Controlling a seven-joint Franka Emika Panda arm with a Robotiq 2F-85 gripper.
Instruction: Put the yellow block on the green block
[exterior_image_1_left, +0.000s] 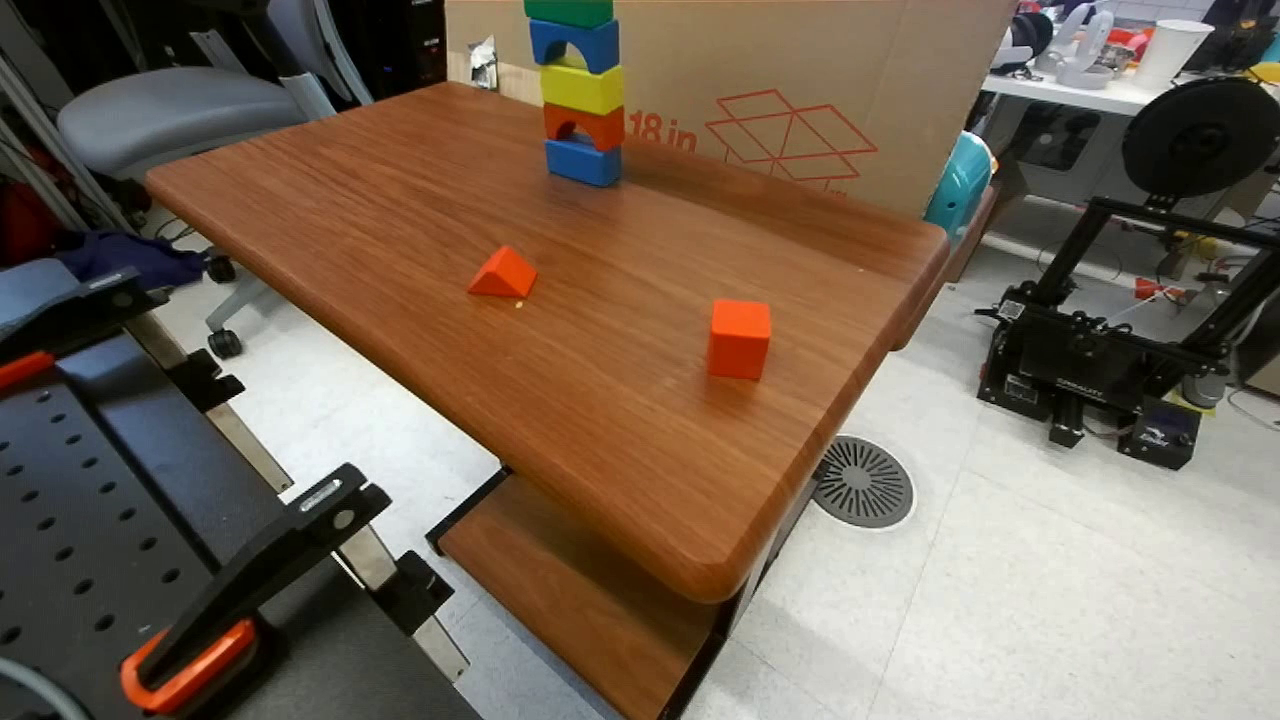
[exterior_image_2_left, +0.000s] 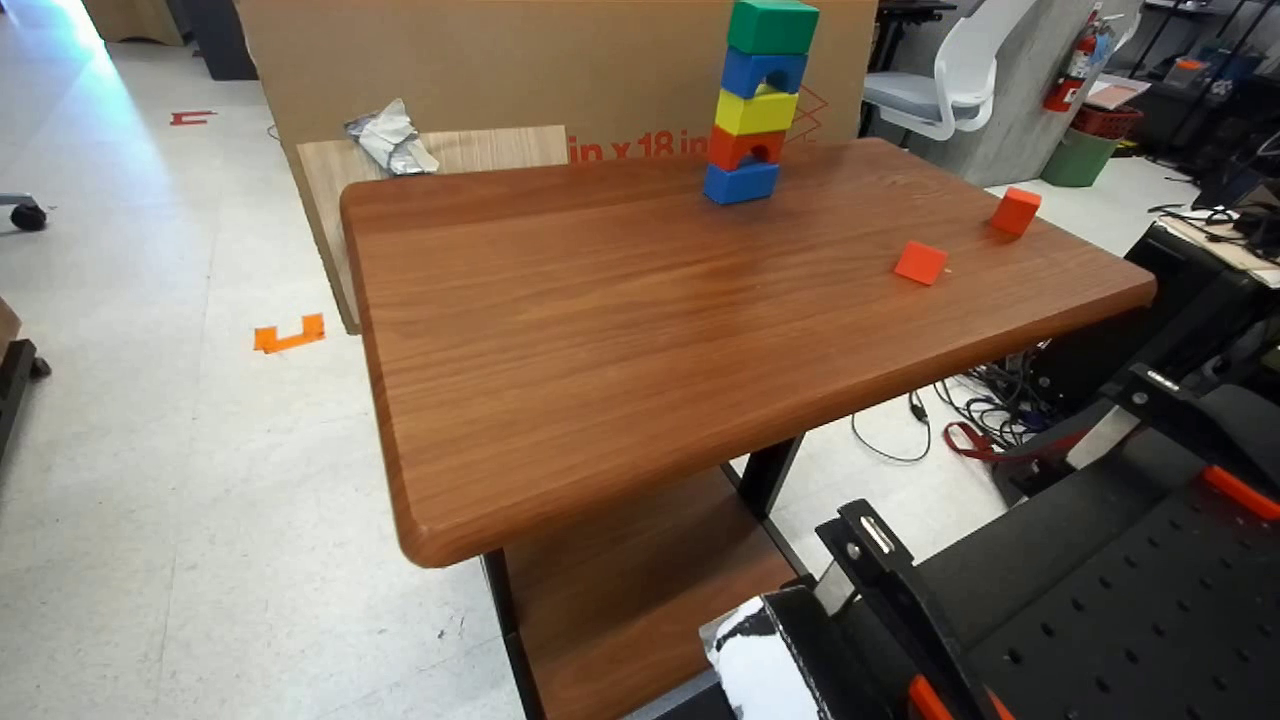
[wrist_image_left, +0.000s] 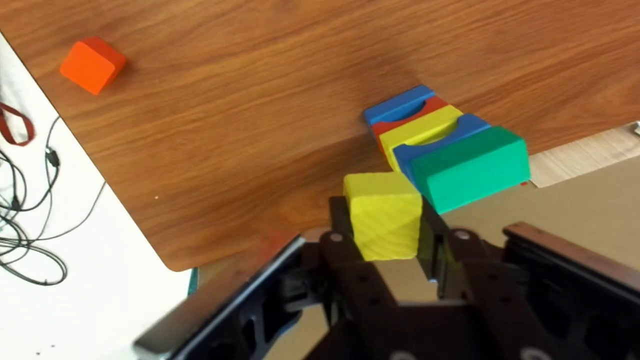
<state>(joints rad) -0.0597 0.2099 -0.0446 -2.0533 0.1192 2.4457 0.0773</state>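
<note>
Two dark finger pads of the gripper press on opposite sides of a small yellow cube, so the hand is narrowed to that cube's width and holds it. Just beside the hand, to its right in the wrist view, is the green rectangular block; the cube overlaps its near side there, and whether the two touch cannot be told. The green block tops a stack of five, which stretches away from the hand in the wrist view down to the wood-grain tabletop. In both exterior views the pieces under the green block run downward as a blue arch, a yellow rectangular block, a red-orange arch and a blue rectangular block. Well apart from the hand, toward the upper left of the wrist view, an orange cube sits on the tabletop. An orange triangular prism, seen in an exterior view, also lies there, well away from the stack beside the hand. Behind that stack, in both exterior views, stands a printed cardboard box.
</note>
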